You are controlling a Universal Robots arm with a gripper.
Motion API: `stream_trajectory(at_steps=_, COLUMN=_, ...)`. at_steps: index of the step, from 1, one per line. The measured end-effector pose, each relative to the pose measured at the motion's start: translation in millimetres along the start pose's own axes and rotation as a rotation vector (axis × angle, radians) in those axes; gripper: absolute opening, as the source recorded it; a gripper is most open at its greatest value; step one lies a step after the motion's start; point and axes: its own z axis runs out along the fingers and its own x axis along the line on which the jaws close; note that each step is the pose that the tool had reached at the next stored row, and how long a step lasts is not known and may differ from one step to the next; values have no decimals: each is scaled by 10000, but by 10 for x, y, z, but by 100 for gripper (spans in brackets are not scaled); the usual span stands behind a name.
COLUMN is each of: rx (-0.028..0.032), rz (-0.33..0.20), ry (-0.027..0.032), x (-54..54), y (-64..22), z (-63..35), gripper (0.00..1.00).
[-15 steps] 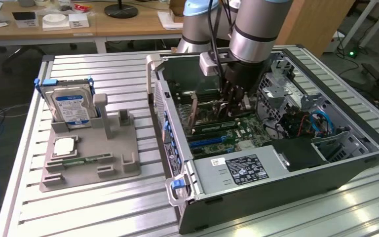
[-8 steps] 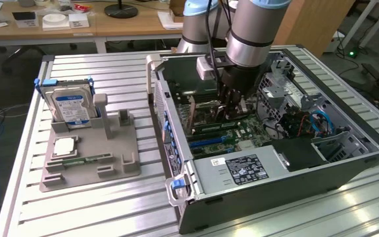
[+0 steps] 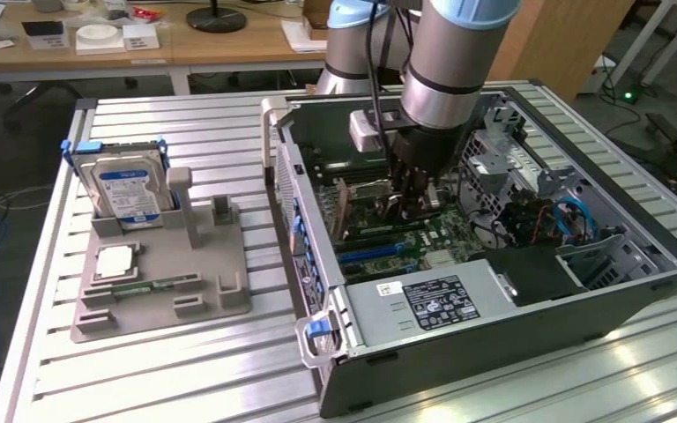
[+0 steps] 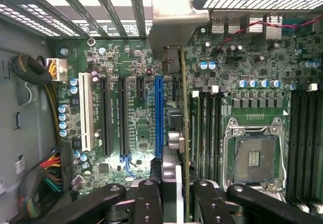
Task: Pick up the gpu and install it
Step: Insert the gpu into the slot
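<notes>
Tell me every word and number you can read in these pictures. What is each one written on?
No text is clear enough to quote.
Hard drive label, blue and white: print blurred, unreadable.
Black sticker in the computer case: white print too small to read.
Motherboard: tiny white lettering beside the slots, too small to read.
Small box at the back: markings blurred.

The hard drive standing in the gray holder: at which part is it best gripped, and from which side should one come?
Probably its upper end, from straight above, pinching the labelled front and the back. The hard drive stands on end with its lower end sunk in the gray holder, and blue rails run along its narrow sides, so the top is easiest to reach.
</notes>
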Motion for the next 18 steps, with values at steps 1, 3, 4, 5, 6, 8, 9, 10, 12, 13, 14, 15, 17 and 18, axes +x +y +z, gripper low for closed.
stream_trajectory(at_steps=1, rx=1, rz=17, ry=5, x=1, y=8, z=15, gripper=29)
stream_trajectory(at_steps=3, rx=1, rz=23, ry=8, x=5, y=14, z=33, gripper=29)
stream_trajectory(at_steps=4, rx=-1, rz=22, ry=10, x=13, y=13, z=35, gripper=29)
stream_trajectory(at_steps=5, rx=-1, rz=23, ry=9, x=24, y=14, z=36, gripper=29)
stream_trajectory(at_steps=6, rx=-1, rz=25, ry=10, x=30, y=18, z=39, gripper=29)
stream_trajectory(at_steps=8, rx=-4, rz=25, ry=8, x=34, y=33, z=48, gripper=29)
stream_trajectory(at_steps=9, rx=-7, rz=24, ry=10, x=35, y=40, z=53, gripper=29)
stream_trajectory(at_steps=10, rx=-10, rz=24, ry=10, x=36, y=46, z=58, gripper=29)
stream_trajectory(at_steps=12, rx=-16, rz=25, ry=11, x=37, y=56, z=67, gripper=29)
stream_trajectory(at_steps=13, rx=-17, rz=23, ry=10, x=42, y=56, z=70, gripper=29)
stream_trajectory(at_steps=14, rx=-18, rz=23, ry=10, x=56, y=55, z=71, gripper=29)
stream_trajectory(at_steps=15, rx=-19, rz=24, ry=10, x=67, y=55, z=72, gripper=29)
stream_trajectory(at_steps=17, rx=-19, rz=25, ry=9, x=78, y=56, z=76, gripper=29)
stream_trajectory(at_steps=18, rx=-18, rz=26, ry=9, x=79, y=58, z=80, gripper=29)
